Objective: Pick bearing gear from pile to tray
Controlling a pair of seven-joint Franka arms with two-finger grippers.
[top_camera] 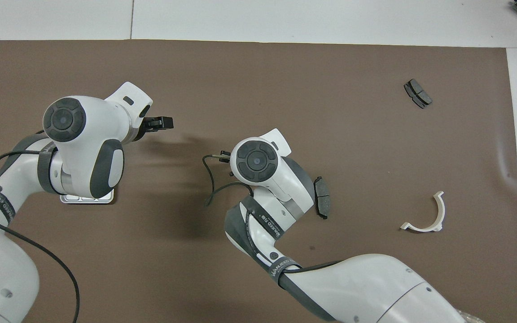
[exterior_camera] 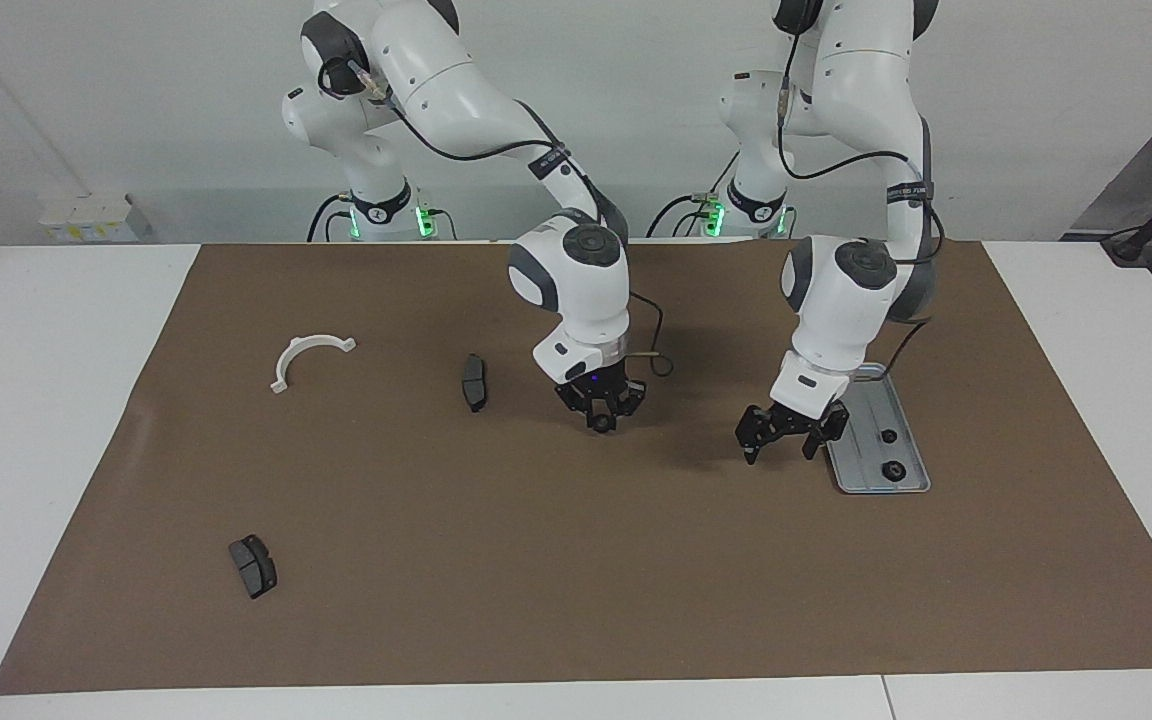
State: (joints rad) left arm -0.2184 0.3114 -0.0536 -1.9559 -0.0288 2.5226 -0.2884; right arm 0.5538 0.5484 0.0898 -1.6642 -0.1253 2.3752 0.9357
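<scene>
Flat silver-grey metal tray [exterior_camera: 861,455] is lying at the left arm's end of the worktop [exterior_camera: 56,400], on the brown mat [exterior_camera: 576,560], and 2 small black rings [exterior_camera: 889,436] are already sitting in it. Left tool [exterior_camera: 784,437] is hanging wide and empty, just beside the tray's edge. Right tool [exterior_camera: 601,412] is hovering low over the mat between the dark grey brake-pad piece [exterior_camera: 474,382] and the left tool. Can't tell its opening. A small round dark thing [exterior_camera: 601,426] is showing at its tip, probably a ring.

Risks:
- If it's letting go here, the ring is dropping well short of the tray and rolling off.
- Left tool could clip the rim and jolt the 2 rings.
- White curved bracket [exterior_camera: 309,358] and the farther pad [exterior_camera: 252,565] are lying well clear.

Writing: arm strap [top_camera: 285,265] is reading roughly "WANJEED"; the rest is unreadable.
</scene>
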